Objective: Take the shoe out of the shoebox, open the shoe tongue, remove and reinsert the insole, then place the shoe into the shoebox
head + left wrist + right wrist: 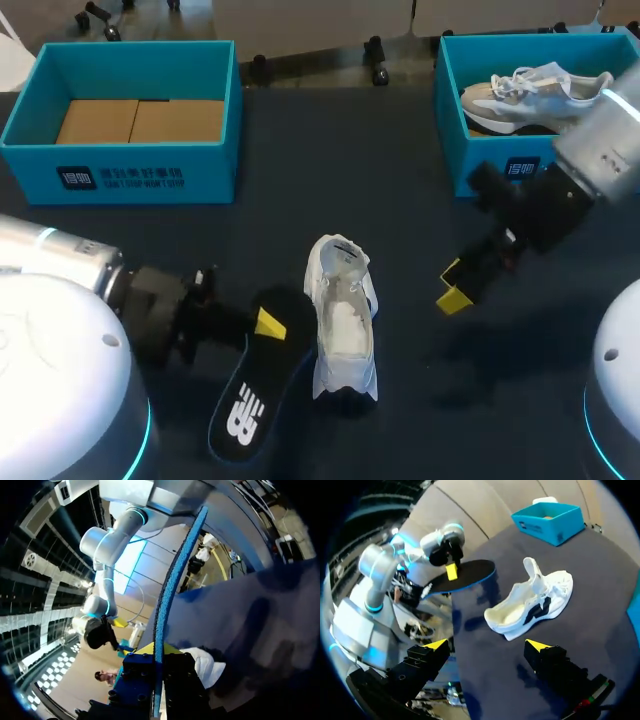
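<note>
A white shoe [340, 325] lies on the dark table mid-front, its tongue pulled up and its inside bare. Left of it, my left gripper [268, 325] is shut on the black, blue-edged insole [250, 395] at its upper end. In the left wrist view the insole [172, 590] runs edge-on between the fingers of that gripper [156, 655], the shoe [210, 666] just beyond. My right gripper [453, 285] hangs open and holds nothing, to the right of the shoe. Its view shows the right gripper [487, 647] facing the shoe [532, 605] and the held insole [465, 575].
A teal shoebox [120, 175] with cardboard inside stands at the back left. Another teal shoebox [455, 150] at the back right holds a second pale shoe [535, 90]. Bare dark tabletop lies between the boxes and around the shoe.
</note>
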`<state>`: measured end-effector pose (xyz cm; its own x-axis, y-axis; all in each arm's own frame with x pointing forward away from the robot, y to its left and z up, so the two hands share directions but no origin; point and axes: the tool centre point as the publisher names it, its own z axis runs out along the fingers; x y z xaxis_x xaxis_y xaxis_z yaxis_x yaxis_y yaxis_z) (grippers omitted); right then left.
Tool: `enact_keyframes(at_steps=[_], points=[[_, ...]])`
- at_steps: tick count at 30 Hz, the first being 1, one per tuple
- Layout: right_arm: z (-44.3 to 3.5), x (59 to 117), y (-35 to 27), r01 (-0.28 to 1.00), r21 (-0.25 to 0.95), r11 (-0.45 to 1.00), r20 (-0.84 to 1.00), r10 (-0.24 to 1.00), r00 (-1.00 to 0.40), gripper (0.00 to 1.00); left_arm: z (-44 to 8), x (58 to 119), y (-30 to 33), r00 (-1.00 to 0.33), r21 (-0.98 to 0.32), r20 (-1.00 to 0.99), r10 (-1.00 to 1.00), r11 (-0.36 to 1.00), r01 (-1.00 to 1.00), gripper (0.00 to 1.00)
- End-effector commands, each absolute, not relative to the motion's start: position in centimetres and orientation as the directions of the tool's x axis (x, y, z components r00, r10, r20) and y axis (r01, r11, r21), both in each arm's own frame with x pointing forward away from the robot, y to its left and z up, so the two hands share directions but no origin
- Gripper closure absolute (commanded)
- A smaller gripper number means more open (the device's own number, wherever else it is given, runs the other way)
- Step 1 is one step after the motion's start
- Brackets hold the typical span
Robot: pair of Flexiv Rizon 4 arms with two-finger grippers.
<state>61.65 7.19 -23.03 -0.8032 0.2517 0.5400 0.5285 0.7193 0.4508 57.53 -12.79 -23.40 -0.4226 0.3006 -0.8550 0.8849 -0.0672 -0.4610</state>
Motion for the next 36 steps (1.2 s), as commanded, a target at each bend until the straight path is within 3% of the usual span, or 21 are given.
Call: enact_keyframes(at_steps=[1, 15, 22, 36], points=[[-22.4, 60.9, 6.2, 0.318, 0.176, 0.931, 0.371, 0.237, -0.898, 0.00, -23.4, 57.1, -13.1, -0.476, -0.531, -0.819, 0.319, -0.108, 0.841, 1.00], [-22.4, 60.9, 6.2, 0.318, 0.176, 0.931, 0.371, 0.237, -0.898, 0.00, -23.3, 56.8, -12.9, -0.450, -0.508, -0.829, 0.331, -0.112, 0.854, 1.00], [-23.2, 59.8, 5.3, 0.144, 0.165, 0.976, 0.146, 0.121, -0.982, 0.00, -23.4, 55.4, -13.5, -0.540, -0.594, -0.788, 0.296, -0.136, 0.793, 1.00], [-25.8, 59.2, 5.9, 0.093, 0.144, 0.985, 0.014, 0.092, -0.996, 0.00, -24.2, 54.2, -13.9, -0.664, -0.715, -0.696, 0.274, -0.171, 0.678, 1.00]])
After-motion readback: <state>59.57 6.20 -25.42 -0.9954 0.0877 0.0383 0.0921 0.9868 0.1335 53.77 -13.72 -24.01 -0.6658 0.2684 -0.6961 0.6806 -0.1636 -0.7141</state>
